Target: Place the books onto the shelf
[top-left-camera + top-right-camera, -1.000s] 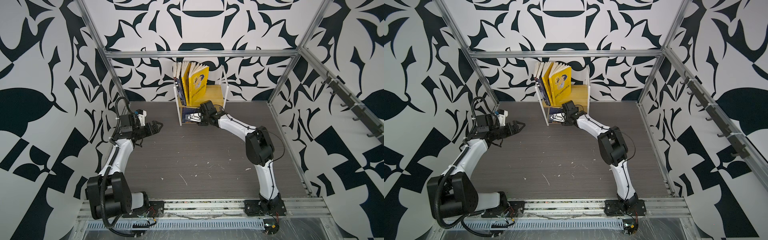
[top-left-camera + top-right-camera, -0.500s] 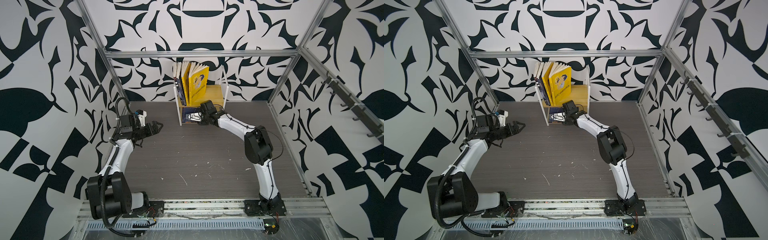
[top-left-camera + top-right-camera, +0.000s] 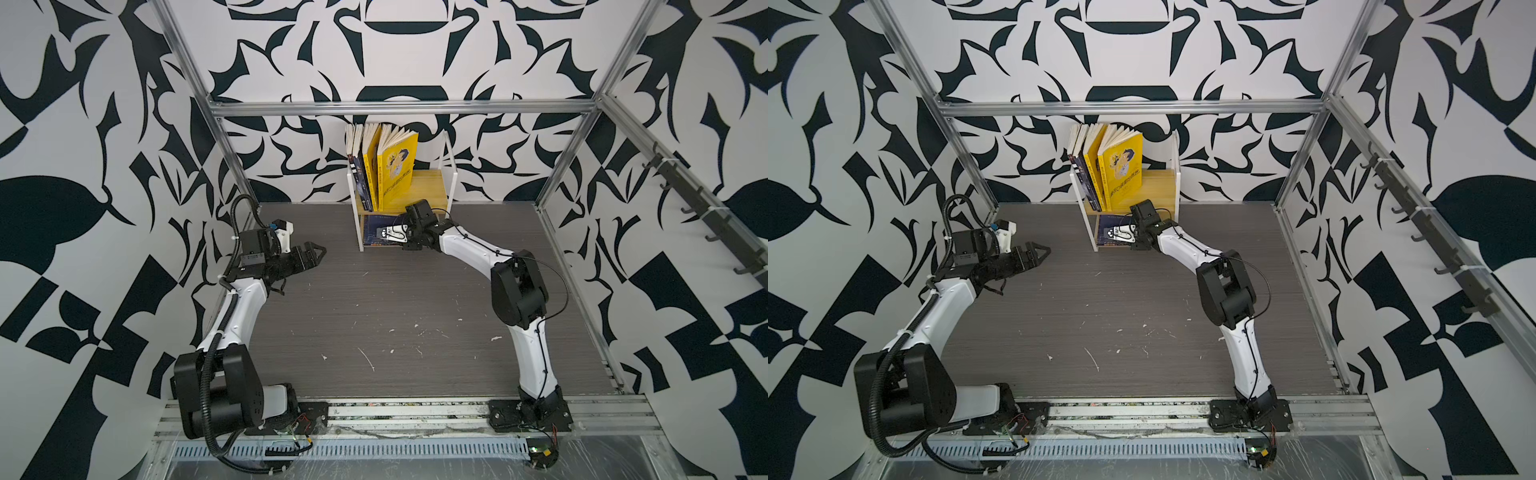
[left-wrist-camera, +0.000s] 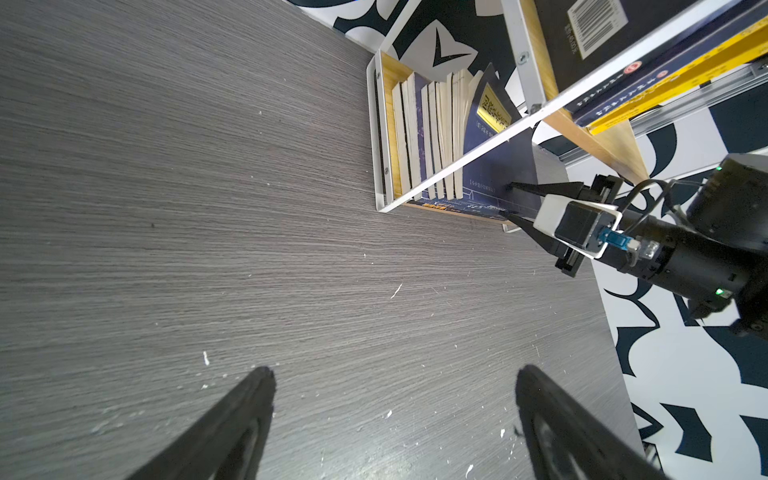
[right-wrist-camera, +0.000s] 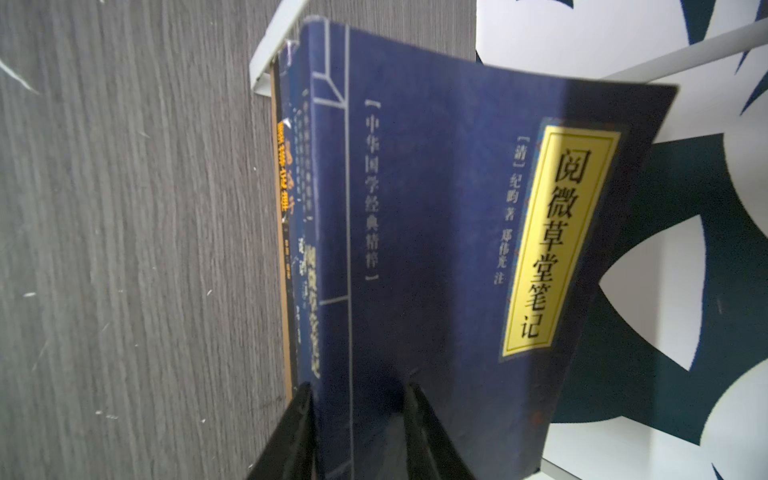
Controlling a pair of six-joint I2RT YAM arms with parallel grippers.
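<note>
The shelf point(image 3: 428, 187) point(image 3: 1158, 187) stands at the back wall. On its upper tier navy and yellow books point(image 3: 397, 174) point(image 3: 1123, 174) lean to the left. Several more books point(image 4: 432, 137) stand in the lower tier. My right gripper point(image 3: 377, 236) point(image 3: 1106, 237) point(image 4: 511, 201) reaches into that tier. In the right wrist view it point(image 5: 357, 386) is part open at the spine edge of a navy book with a yellow title label point(image 5: 436, 208). My left gripper point(image 3: 320, 251) point(image 3: 1044, 251) point(image 4: 395, 374) hangs open and holds nothing, over the table at the left, well away from the shelf.
A dark wood-grain table point(image 3: 395, 311) with small white flecks lies between the arms. Patterned walls and a metal frame point(image 3: 399, 108) enclose it. A rail with hooks point(image 3: 706, 208) runs along the right wall.
My right gripper's jaws have narrowed near the navy book in the lower tier. The left arm has not moved.
</note>
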